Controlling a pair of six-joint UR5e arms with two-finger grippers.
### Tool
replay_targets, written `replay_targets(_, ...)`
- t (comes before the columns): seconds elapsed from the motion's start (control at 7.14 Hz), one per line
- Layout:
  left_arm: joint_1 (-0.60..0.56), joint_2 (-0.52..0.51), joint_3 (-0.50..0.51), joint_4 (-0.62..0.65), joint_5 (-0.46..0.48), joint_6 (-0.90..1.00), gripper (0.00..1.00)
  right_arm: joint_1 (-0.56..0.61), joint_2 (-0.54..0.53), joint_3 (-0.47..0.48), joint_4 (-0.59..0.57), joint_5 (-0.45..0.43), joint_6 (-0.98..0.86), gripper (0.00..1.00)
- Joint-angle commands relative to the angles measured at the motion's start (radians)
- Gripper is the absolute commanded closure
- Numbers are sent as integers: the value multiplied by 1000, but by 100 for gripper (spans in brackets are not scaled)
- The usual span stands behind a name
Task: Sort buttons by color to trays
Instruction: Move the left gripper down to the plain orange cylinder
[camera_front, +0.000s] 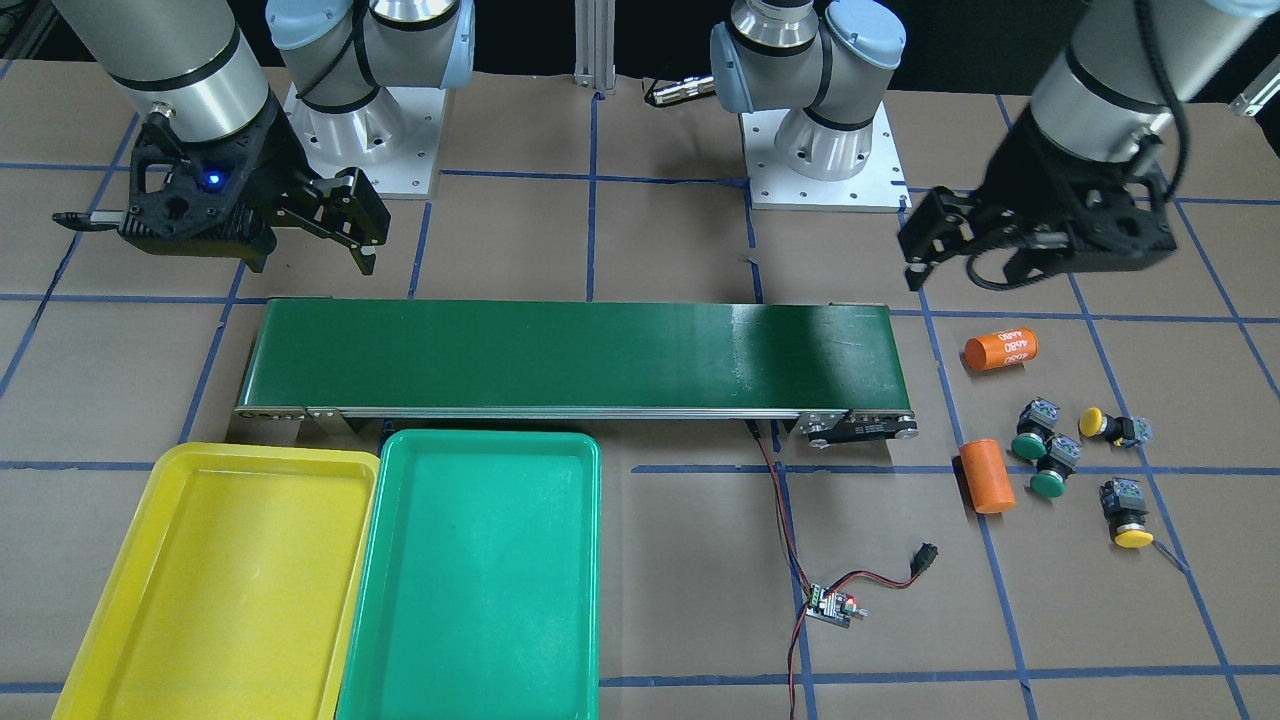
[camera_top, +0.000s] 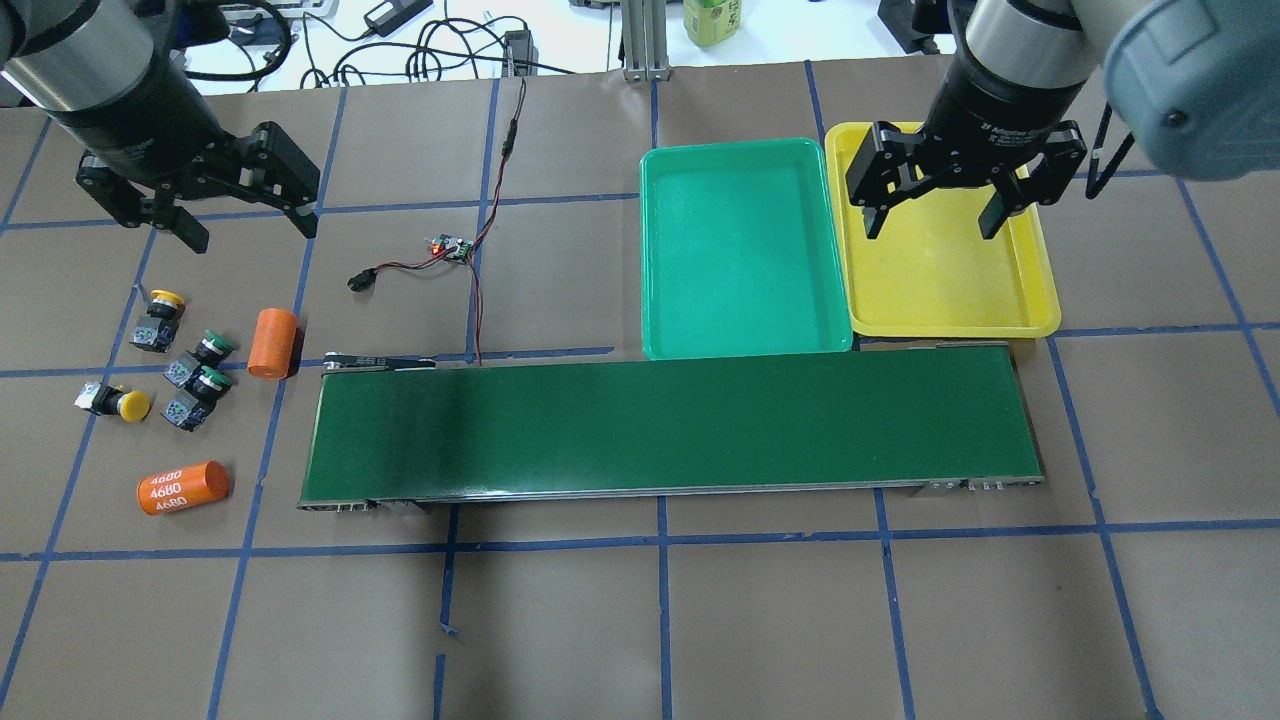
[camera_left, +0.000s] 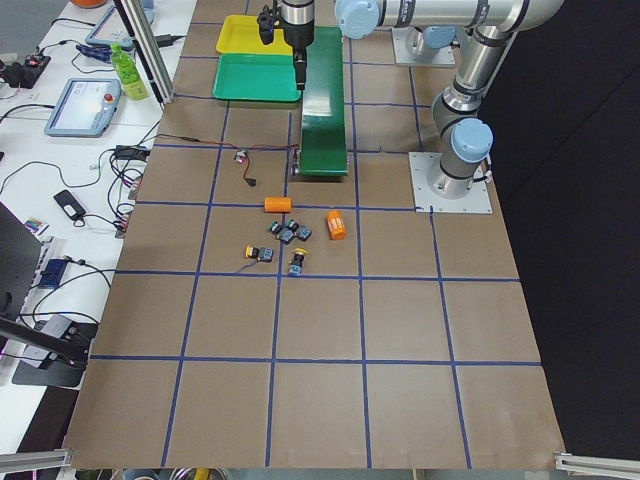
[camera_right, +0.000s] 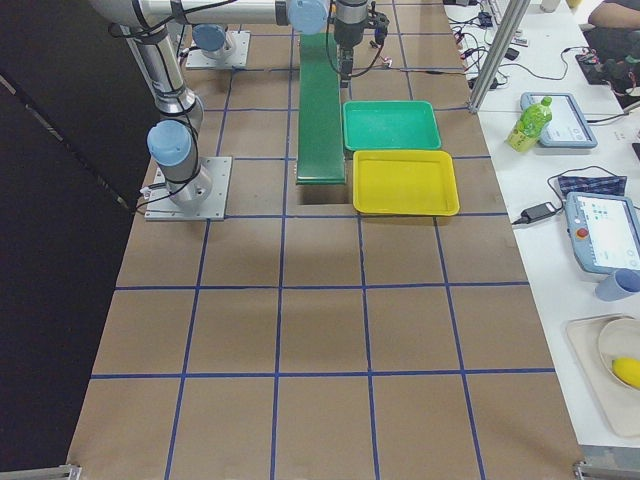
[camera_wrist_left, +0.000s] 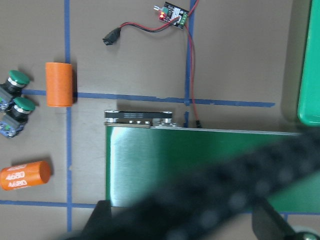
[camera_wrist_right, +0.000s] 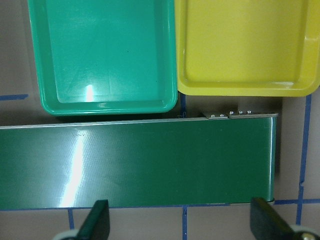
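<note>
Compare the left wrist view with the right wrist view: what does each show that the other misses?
Only the left wrist view: two green buttons, both orange cylinders and the wired control board. Only the right wrist view: the yellow tray. Both: the conveyor belt, opposite ends of it, and the green tray, just an edge of it in the left wrist view; each shows its own spread fingers at the bottom.
</note>
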Motion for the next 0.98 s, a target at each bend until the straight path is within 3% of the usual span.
replay_targets(0.0,145,-98,-19,83,11,51,0,1,-1,0,0,0,0,0)
replay_targets(0.14,167,-153,-43,102,13,142,0,3,-1,0,0,2,0,0)
replay_targets(0.42,173,-297,-102,352,14,240,0,8,-4,0,-2,8,0,0)
replay_targets(0.84,201,-437,-209,607,13,331,0,1,2,0,-2,9,-12,0)
